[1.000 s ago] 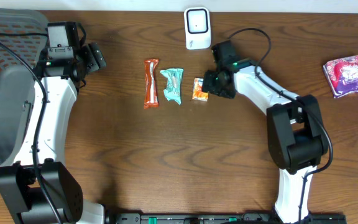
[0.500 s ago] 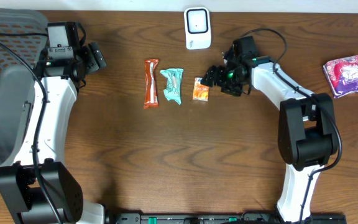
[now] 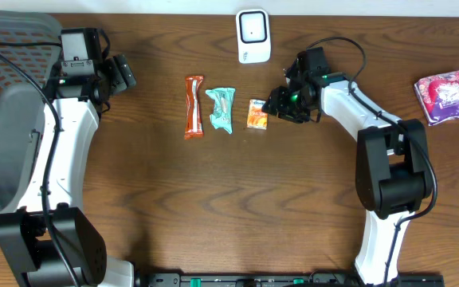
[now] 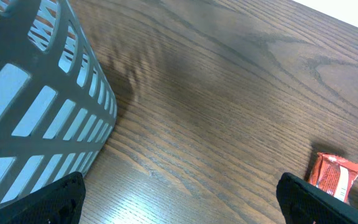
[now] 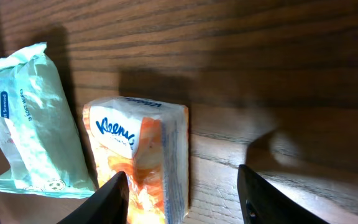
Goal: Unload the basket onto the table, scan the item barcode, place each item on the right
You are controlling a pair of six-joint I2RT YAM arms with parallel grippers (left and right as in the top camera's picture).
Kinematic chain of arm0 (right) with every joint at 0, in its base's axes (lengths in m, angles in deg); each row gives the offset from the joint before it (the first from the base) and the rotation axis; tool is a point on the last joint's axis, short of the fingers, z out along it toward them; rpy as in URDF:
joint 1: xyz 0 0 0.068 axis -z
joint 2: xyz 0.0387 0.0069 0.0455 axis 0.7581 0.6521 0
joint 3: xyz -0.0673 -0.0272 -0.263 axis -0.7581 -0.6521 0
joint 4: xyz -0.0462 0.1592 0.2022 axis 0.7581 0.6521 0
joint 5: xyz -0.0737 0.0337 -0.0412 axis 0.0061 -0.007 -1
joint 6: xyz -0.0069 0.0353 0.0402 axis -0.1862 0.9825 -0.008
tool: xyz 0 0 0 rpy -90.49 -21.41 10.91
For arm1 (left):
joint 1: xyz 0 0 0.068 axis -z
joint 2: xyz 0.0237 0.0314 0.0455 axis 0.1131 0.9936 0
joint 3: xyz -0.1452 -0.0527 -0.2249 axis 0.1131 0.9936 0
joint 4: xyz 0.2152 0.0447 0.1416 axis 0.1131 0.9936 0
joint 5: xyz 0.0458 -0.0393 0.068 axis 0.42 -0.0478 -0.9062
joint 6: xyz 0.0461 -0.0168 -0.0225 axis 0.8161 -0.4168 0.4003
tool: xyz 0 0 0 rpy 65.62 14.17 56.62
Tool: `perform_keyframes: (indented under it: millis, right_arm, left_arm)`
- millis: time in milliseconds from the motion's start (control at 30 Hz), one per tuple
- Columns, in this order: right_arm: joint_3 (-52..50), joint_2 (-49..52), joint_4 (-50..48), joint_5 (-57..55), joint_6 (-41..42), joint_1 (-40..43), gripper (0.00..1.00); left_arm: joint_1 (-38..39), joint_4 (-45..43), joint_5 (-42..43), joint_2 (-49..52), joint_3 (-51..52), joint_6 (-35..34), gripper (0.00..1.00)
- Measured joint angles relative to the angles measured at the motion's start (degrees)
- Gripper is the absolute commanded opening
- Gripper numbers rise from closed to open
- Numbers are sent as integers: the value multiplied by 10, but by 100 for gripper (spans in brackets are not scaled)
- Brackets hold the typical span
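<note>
Overhead view: a dark wooden bench [image 3: 213, 199] with a white scanner [image 3: 253, 36] at its far edge. Below the scanner three things lie in a row: a red bar [image 3: 194, 106], a teal wipes pack [image 3: 221, 109] and a small orange tissue pack [image 3: 256, 114]. The tissue pack lies flat, just right of the wipes. The right fingers [image 3: 280, 102] sit low at the tissue pack's right side, with the arm reaching in from the right. A pink packet [image 3: 448, 96] lies far right, well apart. A grey basket [image 3: 6, 119] fills the left edge. The left fingers [image 3: 122, 72] are beside it, near the back.

Left wrist view: the left fingers [image 4: 58, 198] stand wide apart, holding nothing. The slotted wall of the basket [image 4: 42, 112] is at left, and one end of the red bar [image 4: 333, 177] is at lower right.

Right wrist view: the right fingers [image 5: 115, 198] stand apart, not clamped. One finger overlaps the tissue pack [image 5: 138, 155]. The other is clear of it, with bare bench [image 5: 229, 93] between. The wipes pack [image 5: 30, 118] lies just off the tissue pack's left side.
</note>
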Motion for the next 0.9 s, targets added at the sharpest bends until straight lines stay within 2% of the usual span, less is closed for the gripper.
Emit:
perform_keyframes:
  millis: [333,567,633,900]
  right_arm:
    - [0,2,-10,-38,16,-33,49]
    - [0,10,-15,-45,24,-45,20]
    - [0,10,-16,-42,25,-45,1]
    - [0,13,-14,28,-11,-22,1]
  left_arm:
    - [0,0,0,0,0,0,98]
    - [0,0,0,0,0,0,98]
    - [0,0,0,0,0,0,98]
    - [0,0,0,0,0,0,98]
